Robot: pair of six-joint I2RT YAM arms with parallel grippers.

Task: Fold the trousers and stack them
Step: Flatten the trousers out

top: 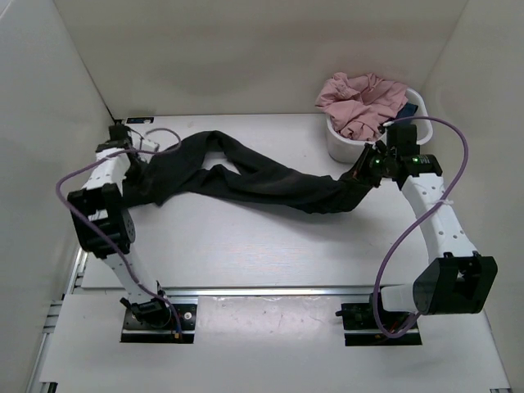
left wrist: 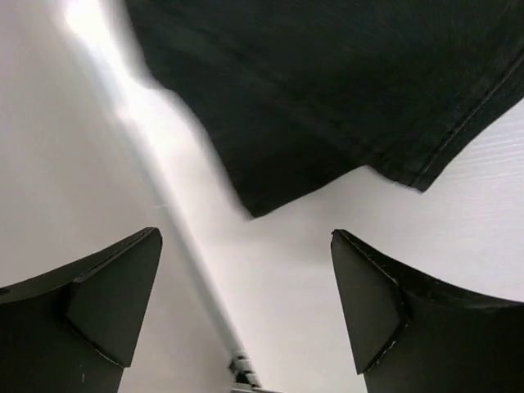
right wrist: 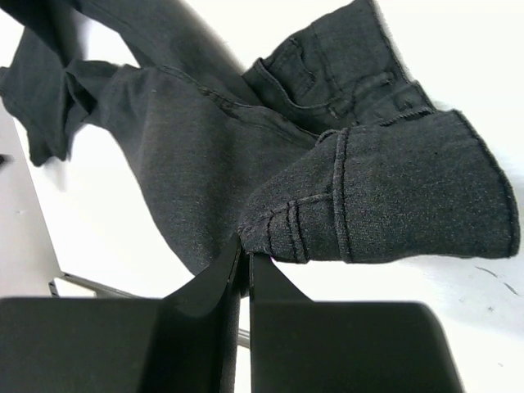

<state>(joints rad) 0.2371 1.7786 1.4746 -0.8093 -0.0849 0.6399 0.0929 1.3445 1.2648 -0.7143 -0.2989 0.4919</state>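
The white tabletop carries the black trousers in a wavy band across its far half, from the left wall to the white basket of pink clothes, with bare surface between the cloth and the near edge. The right tool, just in front of the basket, is pinched tight on a stitched edge at the trousers' right end. The left tool stands wide, holding nothing, with the trousers' left edge just beyond its fingers.
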